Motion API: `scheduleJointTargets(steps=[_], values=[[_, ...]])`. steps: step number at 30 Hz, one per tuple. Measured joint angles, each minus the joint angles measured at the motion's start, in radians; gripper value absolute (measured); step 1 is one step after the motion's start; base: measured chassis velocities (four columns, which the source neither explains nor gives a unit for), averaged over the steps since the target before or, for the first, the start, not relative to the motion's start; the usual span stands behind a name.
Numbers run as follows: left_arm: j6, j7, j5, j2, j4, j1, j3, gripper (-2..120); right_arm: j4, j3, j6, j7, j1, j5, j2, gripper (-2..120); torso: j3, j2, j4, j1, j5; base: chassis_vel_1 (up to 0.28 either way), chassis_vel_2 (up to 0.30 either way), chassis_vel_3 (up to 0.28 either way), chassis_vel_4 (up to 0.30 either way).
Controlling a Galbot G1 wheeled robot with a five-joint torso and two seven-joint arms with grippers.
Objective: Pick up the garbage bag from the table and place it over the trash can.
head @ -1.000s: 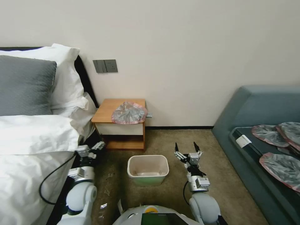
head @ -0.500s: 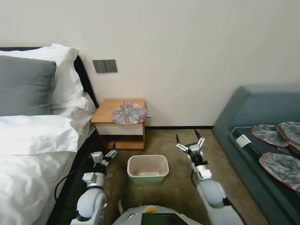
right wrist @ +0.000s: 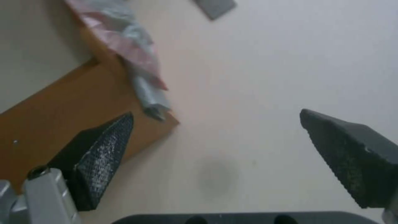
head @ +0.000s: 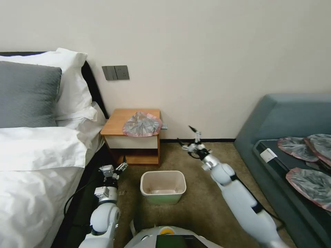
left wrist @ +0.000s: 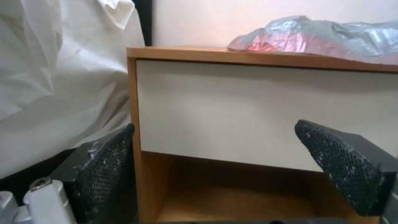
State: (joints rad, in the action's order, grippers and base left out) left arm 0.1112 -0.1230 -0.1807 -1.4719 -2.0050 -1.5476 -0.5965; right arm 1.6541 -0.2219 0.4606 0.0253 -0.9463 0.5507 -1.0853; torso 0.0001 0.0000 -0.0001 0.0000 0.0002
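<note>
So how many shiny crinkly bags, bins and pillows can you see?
Crinkled silver-grey plastic bags with pink rims: 4, one on the wooden nightstand, three on the blue-grey sofa
Cream-white plastic bins: 1
Pillows: 2, one grey, one white
Total: 7

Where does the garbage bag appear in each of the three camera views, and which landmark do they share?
Head view: the garbage bag lies on the right part of the table top.
Left wrist view: it lies on the tabletop above the white drawer front.
Right wrist view: it overhangs the table's edge.
Shared landmark: the table.
</note>
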Motion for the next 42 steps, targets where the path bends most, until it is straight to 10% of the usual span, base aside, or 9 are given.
scheduleJointTargets(steps=[25,42], values=[[0.052,-0.015,0.02,-0.023,0.078,0.025,-0.001,99,-0.419,0.151,0.159,-0.046,0.382,0.387,-0.156,98,0.0,0.0,0.0002,0.0,-0.0003,0.0,0.0,0.0,0.0],[0.083,-0.037,0.034,-0.035,0.065,0.002,-0.023,99,-0.452,0.17,0.155,-0.043,0.4,0.385,-0.16,35,0.0,0.0,-0.0002,0.0,-0.0002,0.0,0.0,0.0,0.0]])
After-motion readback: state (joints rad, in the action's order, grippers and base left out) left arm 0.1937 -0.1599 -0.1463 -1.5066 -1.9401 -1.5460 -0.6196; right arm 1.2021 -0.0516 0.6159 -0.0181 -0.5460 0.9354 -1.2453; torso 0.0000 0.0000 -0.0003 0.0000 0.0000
